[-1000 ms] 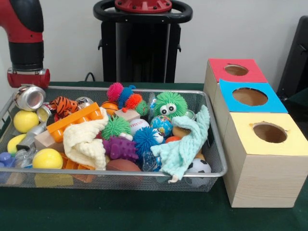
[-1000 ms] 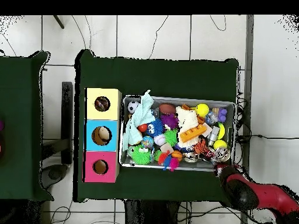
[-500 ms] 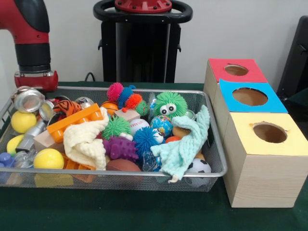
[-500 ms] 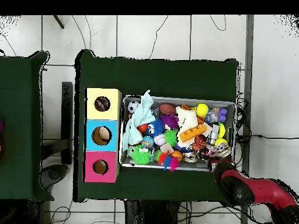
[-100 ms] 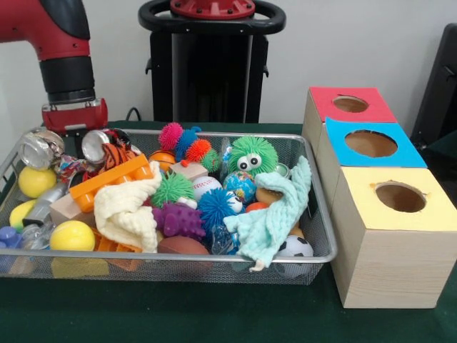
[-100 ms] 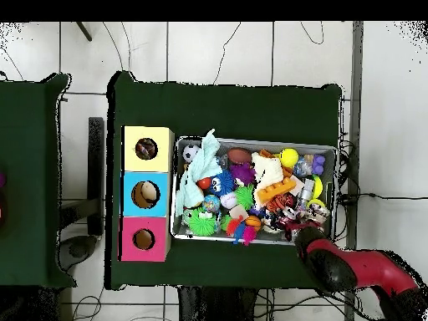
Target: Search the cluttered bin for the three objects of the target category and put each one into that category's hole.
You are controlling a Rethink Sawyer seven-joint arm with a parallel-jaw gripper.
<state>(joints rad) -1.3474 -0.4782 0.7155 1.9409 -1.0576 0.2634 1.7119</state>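
Red arm's gripper (image 5: 74, 136) low over wire bin (image 5: 318, 236) at its ten o'clock corner, beside crushed can (image 5: 39, 148), grip state cannot be told

Your arm (image 5: 68, 68): slid sideways along the bin's (image 5: 318, 229) back edge, toward its middle | silver can (image 5: 39, 148): shifted slightly | tiger toy (image 5: 114, 153): now in front of arm

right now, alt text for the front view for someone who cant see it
A red and black robot arm reaches down over the back left corner of a wire mesh bin crammed with balls, spiky toys, cloths and shiny cans. To the bin's right stand three wooden boxes with round holes, topped red, blue and yellow.
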